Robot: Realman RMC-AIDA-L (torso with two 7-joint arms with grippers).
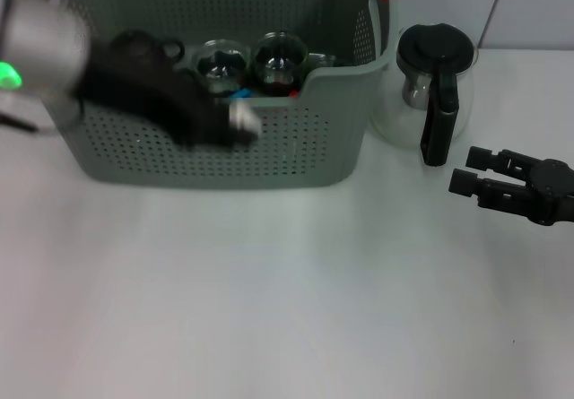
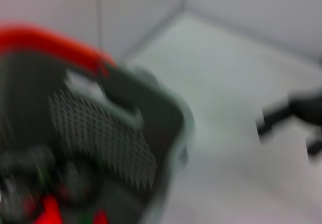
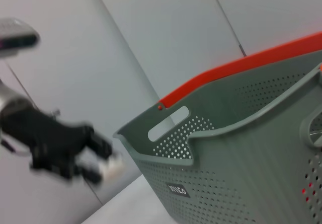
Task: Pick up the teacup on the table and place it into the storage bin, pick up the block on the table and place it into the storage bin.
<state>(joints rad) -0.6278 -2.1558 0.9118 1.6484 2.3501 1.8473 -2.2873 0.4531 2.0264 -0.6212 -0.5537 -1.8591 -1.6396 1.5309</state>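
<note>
Large grey perforated plastic storage bin [image 1: 224,148] sits in the upper left-centre of the head view, orange clips at its rim corners, cut-out dip in the near wall. Inside, near the front wall: two clear glass teacups [image 1: 251,63] side by side, dark contents visible in the right one, plus something small, blue and red, between them and the wall, too small to identify.

Left gripper [image 1: 238,125] is blurred, black, reaching in from the upper left of the head view and sitting in front of the bin's near wall, just under the rim dip. A small white object [image 1: 246,123] is at its tip; looks like it is between the fingers, but the blur is too heavy to confirm a grasp. The pincer is clenched. The right wrist view shows the same gripper [image 3: 95,161] at lower left of frame, white thing at its tip, apart from the bin's outer wall [image 3: 241,173] with its small black label.

Left wrist view is smeared: bin interior [image 2: 100,133] at lower left, orange rim at upper left, red bits at the bottom.

Right gripper [image 1: 468,170] sits at the right edge of the head view, over the white table [image 1: 287,309], fingers released and spread, holding nothing. Just beside it, upper right: clear glass jug with black lid and handle [image 1: 430,90], standing next to the bin's right wall.
</note>
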